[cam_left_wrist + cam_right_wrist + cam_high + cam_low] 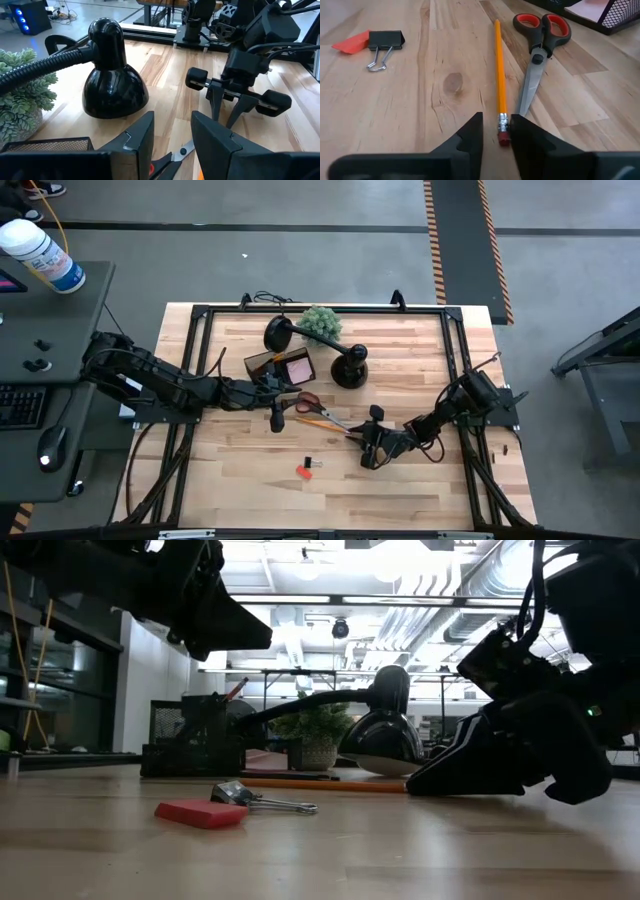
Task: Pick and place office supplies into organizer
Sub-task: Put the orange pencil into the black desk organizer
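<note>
An orange-yellow pencil (499, 70) lies flat on the table, its eraser end toward my right gripper (497, 131). That gripper is open and low at the table, one finger on each side of the eraser end. Scissors with orange-red handles (540, 45) lie beside the pencil. My left gripper (172, 132) is open and hovers above the scissors' handles, next to the dark mesh organizer (278, 366). A pink sticky-note pad (297, 367) sits inside the organizer. A black binder clip (385, 42) and a flat red piece (352, 44) lie nearer the table's front edge. My right gripper comes in level and low from the table's right, its fingers along the pencil's length, standing either side of the eraser end (504, 136). The pencil lies flat on the table. Whether a finger touches the eraser, I cannot tell.
A black gooseneck lamp (350, 368) and a green fuzzy plant (322, 322) stand behind the organizer, toward the far edge. A black frame rail (455, 350) borders the table. Bare wood (250, 480) shows toward the near edge.
</note>
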`<state>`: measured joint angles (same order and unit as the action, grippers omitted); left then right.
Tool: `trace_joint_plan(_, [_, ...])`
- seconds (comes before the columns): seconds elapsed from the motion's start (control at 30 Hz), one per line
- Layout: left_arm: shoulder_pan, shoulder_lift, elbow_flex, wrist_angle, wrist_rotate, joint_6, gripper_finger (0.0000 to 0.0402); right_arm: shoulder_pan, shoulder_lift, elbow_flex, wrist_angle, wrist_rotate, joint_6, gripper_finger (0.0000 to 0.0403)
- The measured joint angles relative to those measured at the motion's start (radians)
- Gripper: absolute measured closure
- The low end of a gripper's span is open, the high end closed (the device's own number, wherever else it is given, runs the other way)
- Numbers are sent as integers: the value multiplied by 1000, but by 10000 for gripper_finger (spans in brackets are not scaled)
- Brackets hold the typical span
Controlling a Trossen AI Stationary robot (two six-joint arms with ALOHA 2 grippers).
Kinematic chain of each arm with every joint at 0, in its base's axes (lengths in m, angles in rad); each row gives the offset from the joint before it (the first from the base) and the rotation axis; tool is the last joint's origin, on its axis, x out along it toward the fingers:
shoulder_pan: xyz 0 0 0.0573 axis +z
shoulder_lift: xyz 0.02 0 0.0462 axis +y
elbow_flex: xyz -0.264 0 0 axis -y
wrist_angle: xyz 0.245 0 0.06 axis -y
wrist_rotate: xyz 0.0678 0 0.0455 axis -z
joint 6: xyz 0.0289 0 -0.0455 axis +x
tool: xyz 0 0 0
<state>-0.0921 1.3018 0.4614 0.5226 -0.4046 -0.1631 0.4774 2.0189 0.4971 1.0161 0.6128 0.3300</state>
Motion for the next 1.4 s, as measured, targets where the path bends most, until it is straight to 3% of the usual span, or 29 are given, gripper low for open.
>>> trace_joint_plan(0.3, [0,0,0,0,0,1,284,-35,0,2,1,-64,-7,392])
trace_joint_plan(1.0, [0,0,0,-46,-8,2,284,-41,-5,-1,119,-85,-131,398])
trace_joint_plan(1.4, [0,-27,0,-105,-8,6,284,-39,-169,-62,75,7,-212,399])
